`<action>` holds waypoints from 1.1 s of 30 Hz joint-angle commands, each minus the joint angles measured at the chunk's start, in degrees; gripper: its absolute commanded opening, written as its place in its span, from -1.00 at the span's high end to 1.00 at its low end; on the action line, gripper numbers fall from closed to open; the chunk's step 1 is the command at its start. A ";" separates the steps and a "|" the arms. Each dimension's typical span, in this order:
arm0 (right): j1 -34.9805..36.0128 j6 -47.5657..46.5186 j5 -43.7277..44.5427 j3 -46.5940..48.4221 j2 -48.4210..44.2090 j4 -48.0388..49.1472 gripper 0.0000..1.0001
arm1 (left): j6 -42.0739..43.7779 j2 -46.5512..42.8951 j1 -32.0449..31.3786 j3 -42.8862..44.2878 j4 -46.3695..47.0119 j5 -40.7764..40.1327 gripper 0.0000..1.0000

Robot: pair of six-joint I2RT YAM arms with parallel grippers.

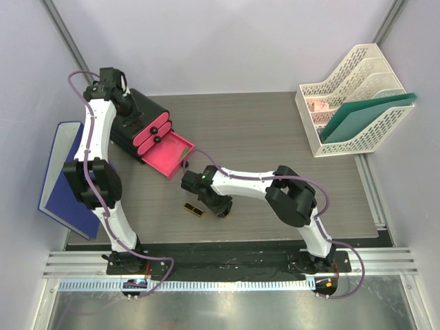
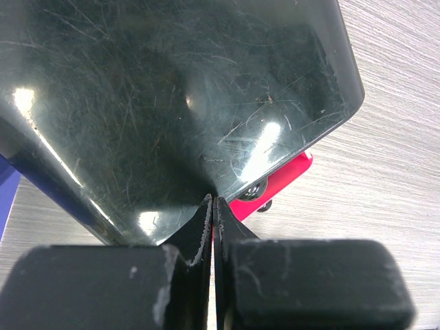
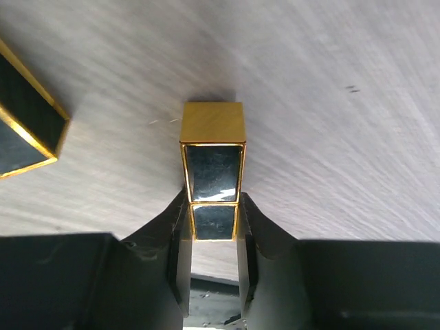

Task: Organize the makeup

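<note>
A grey wood-grain table point(image 1: 275, 137) fills the top view; a white mesh rack point(image 1: 344, 75) holding green folders point(image 1: 364, 113) stands at the upper right; a blue board point(image 1: 58, 165) overhangs the left edge; a black box point(image 1: 148, 110) sits at the upper left, one pink drawer point(image 1: 168, 155) pulled out toward the centre of the frame. The left arm point(image 1: 96, 137) reaches up the left side to the box; the left gripper point(image 2: 212, 203), fingers pressed together with nothing between them, has its tips at the box's scratched glossy edge, which blocks most of the left wrist view; only a corner of the pink drawer shows beneath it at lower right. The right arm point(image 1: 240, 182) bends across the middle of the table; the right gripper point(image 3: 213, 227) is low over the bare wood at centre frame, its fingers point(image 3: 180, 234) set against both sides of the near end of a black-and-gold lipstick point(image 3: 213, 161) that points away up the frame, gold end farthest out. A second lipstick point(image 3: 24, 124) lies on the table at the upper left of the right wrist view, near the gripper but apart from it.
</note>
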 commanded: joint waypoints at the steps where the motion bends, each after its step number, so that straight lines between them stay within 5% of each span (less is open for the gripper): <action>1: -2.50 0.37 7.04 3.02 -3.67 -0.12 0.98 | 1.27 0.15 0.32 0.36 -3.87 -0.15 1.00; 10: -6.12 -3.06 7.41 24.00 -0.88 0.23 0.98 | 1.80 0.06 0.32 0.19 -4.23 0.20 1.00; 21: -6.29 -5.17 -1.90 52.94 14.50 2.76 0.98 | 1.62 0.59 0.32 0.19 -4.40 0.90 1.00; 33: -7.96 2.11 -9.56 52.08 16.71 19.12 0.88 | 1.88 0.94 0.40 -0.07 -4.58 0.82 1.00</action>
